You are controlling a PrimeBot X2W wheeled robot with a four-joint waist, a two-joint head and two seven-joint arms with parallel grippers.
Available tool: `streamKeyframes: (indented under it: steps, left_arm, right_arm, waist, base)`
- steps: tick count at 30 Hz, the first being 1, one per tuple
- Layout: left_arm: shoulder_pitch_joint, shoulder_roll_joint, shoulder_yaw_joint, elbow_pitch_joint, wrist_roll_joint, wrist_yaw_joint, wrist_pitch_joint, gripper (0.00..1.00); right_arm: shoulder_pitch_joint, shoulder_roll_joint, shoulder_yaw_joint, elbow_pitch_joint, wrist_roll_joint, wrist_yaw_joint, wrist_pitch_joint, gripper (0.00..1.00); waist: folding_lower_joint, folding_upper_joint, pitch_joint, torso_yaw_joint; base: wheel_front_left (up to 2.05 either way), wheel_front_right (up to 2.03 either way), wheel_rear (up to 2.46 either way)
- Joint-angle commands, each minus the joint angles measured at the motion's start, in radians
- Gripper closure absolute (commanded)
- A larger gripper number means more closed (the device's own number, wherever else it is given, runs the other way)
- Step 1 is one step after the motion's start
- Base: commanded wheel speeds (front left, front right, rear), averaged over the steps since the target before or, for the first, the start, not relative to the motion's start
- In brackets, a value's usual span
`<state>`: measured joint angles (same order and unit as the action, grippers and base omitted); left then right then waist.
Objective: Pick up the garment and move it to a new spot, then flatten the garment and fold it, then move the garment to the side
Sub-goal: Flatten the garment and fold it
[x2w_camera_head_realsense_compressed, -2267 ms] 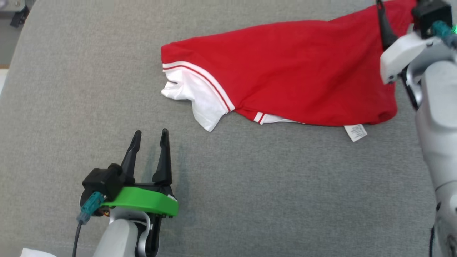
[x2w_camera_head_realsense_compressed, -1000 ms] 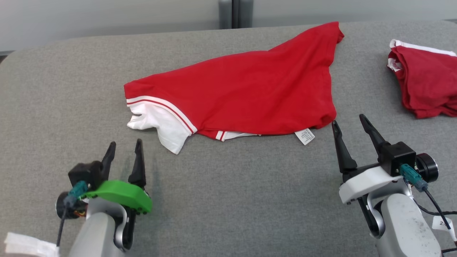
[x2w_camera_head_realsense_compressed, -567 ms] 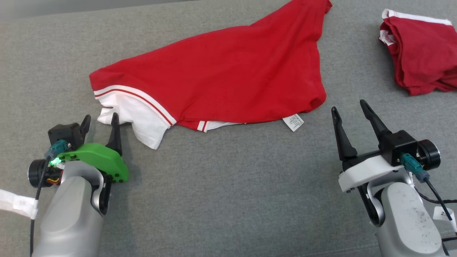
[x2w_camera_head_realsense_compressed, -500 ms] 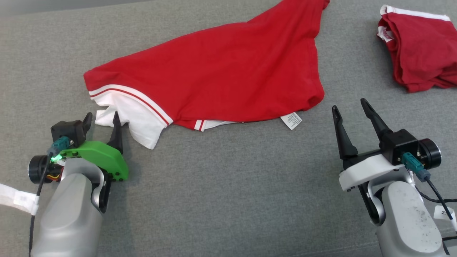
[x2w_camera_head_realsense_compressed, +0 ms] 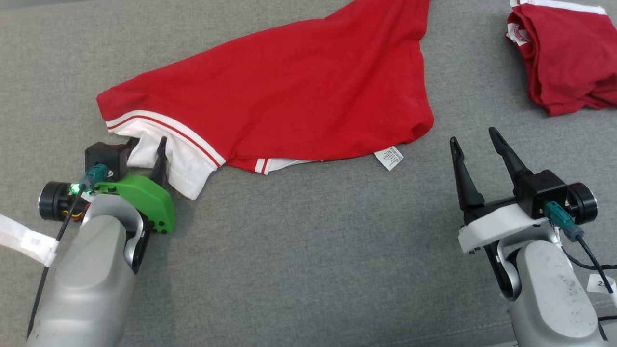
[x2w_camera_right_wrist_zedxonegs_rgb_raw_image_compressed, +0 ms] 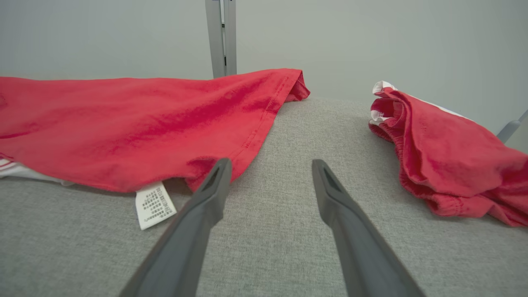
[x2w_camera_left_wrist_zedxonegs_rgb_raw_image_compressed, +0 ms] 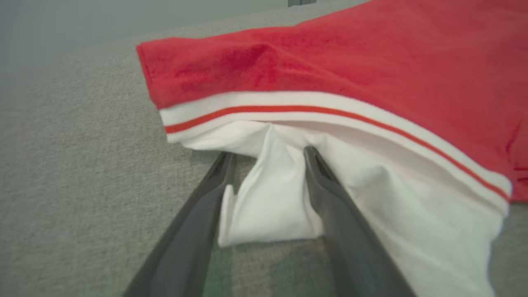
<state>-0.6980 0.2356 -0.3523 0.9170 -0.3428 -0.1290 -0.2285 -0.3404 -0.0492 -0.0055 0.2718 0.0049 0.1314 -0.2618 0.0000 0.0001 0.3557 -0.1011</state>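
Now my left gripper (x2w_camera_left_wrist_zedxonegs_rgb_raw_image_compressed: 269, 152) straddles a sleeve of the garment (x2w_camera_head_realsense_compressed: 289, 91), grip unclear; my right gripper (x2w_camera_head_realsense_compressed: 473, 136) gapes empty beside it.

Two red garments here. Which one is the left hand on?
The spread-out one, its white part between the left hand's fingers. The bunched one lies far right, untouched.
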Motion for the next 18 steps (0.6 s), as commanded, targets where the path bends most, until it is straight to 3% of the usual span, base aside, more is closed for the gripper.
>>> streamKeyframes:
  steps: [1, 9, 18]
  left_arm:
    - [-0.019, 0.013, -0.007, 0.006, -0.011, -0.003, 0.001, 1.00]
    - [0.037, 0.022, -0.043, -0.080, -0.079, -0.003, -0.024, 1.00]
    - [0.270, 0.041, -0.008, -0.415, -0.169, 0.005, -0.024, 1.00]
  right_arm:
    - [-0.009, -0.003, 0.000, 0.002, 0.000, -0.002, -0.004, 0.00]
    - [0.013, -0.003, -0.019, 0.009, 0.008, -0.002, -0.004, 0.00]
    - [0.066, -0.003, -0.042, 0.023, 0.021, -0.002, -0.004, 0.00]
  waist:
    - [0.0000, -0.0001, -0.002, 0.001]
    - [0.0000, -0.0001, -0.043, 0.035]
    - [0.0000, -0.0001, -0.140, 0.106]
  base:
    - [0.00, 0.00, 0.00]
    - [0.00, 0.00, 0.00]
    - [0.00, 0.00, 0.00]
